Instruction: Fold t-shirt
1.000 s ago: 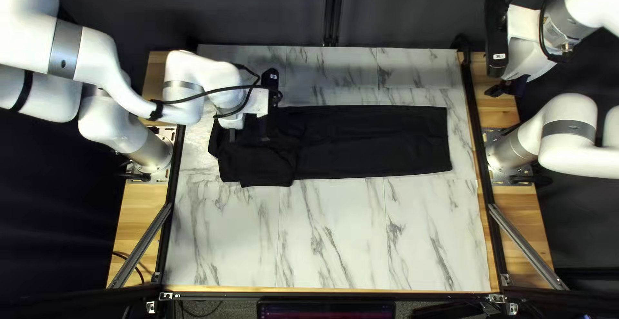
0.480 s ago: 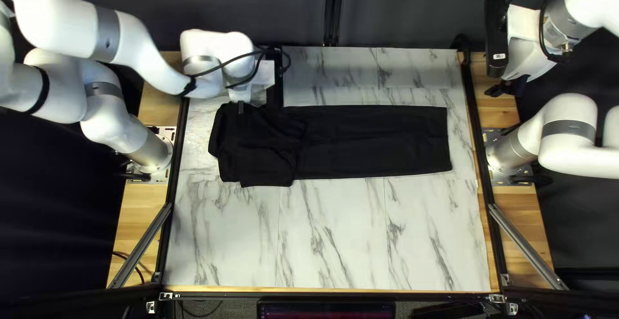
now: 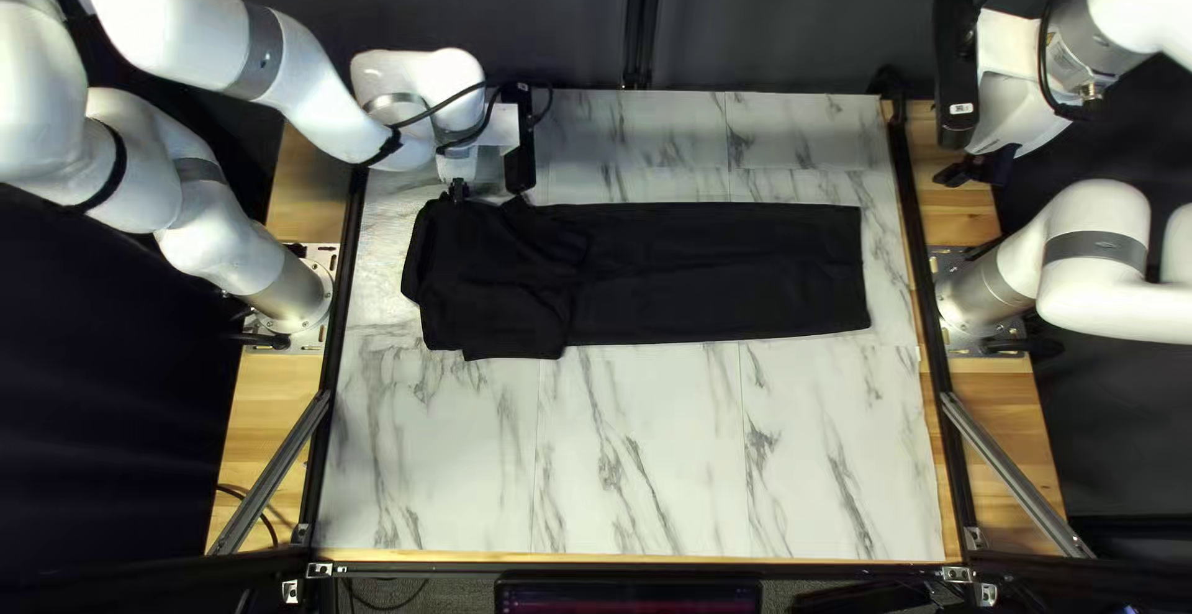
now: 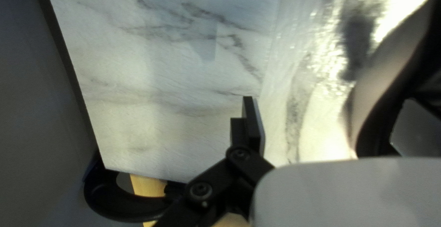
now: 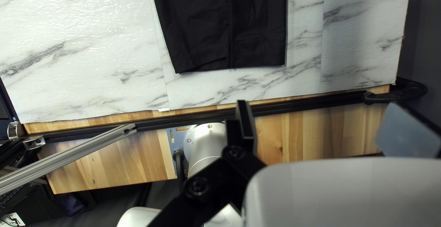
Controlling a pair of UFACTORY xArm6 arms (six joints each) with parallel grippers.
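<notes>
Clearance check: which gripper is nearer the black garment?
The left gripper: it's by the far edge of the black garment, at its bunched end. The right gripper hangs well beyond its flat end.

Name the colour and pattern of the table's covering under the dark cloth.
The covering is white with grey marble-like veins, clearest in the top left view.
</notes>
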